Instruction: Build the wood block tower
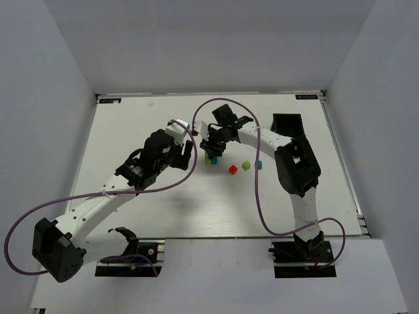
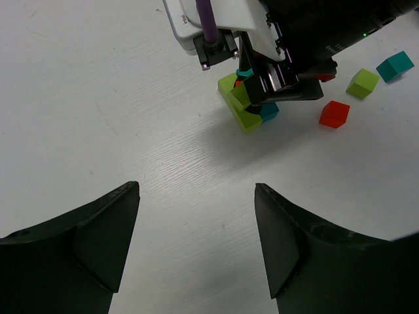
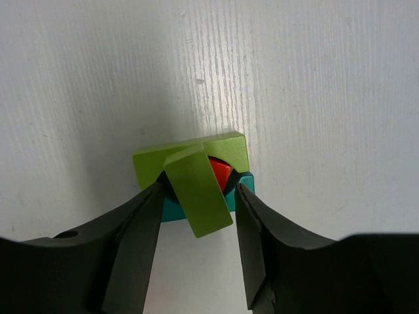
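Right fingers (image 3: 131,248) flanking tower (image 3: 196,190), long axis upright

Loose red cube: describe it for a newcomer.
On the table, find the tower under the right tool. Three loose cubes lie to its right; the red cube is nearest it, then the lime cube, then the teal cube.

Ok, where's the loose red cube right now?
Top view, mid-frame: the red cube sits just right of the tower, with the lime cube on its other side.
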`<state>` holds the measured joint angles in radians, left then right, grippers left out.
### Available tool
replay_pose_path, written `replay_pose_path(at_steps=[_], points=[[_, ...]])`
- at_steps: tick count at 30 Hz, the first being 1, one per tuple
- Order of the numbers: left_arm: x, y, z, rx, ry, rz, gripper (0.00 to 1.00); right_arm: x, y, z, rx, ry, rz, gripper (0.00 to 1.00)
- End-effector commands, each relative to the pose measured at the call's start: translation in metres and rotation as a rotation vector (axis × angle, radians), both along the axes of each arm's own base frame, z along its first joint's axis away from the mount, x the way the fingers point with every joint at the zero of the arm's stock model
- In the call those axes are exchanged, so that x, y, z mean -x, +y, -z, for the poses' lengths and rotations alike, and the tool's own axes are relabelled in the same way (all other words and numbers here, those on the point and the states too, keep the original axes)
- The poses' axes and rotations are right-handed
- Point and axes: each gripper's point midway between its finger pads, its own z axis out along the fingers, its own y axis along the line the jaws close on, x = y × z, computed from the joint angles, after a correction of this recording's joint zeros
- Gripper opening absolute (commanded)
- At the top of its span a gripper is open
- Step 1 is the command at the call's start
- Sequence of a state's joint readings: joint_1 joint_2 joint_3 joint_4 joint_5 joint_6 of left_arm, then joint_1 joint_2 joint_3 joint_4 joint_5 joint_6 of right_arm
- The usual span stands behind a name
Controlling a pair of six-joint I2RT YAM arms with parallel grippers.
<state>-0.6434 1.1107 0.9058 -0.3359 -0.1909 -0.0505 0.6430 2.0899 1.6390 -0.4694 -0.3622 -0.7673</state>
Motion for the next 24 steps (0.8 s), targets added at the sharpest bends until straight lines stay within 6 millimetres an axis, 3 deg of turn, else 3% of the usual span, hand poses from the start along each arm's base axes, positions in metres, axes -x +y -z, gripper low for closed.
replay_pose_path(at_steps=[1, 24], points=[[0.0021, 0.0012, -0.0062, 0.015, -0.019, 0.007, 0.81, -0.0004, 0.0054, -0.0020, -0.019, 0.003, -0.002, 0.53], [0.0004, 0.0040, -0.0062, 0.015, -0.019, -0.002, 0.81, 0.0033, 0.0077, 0.0054, -0.012, 0.022, 0.012, 0.49]])
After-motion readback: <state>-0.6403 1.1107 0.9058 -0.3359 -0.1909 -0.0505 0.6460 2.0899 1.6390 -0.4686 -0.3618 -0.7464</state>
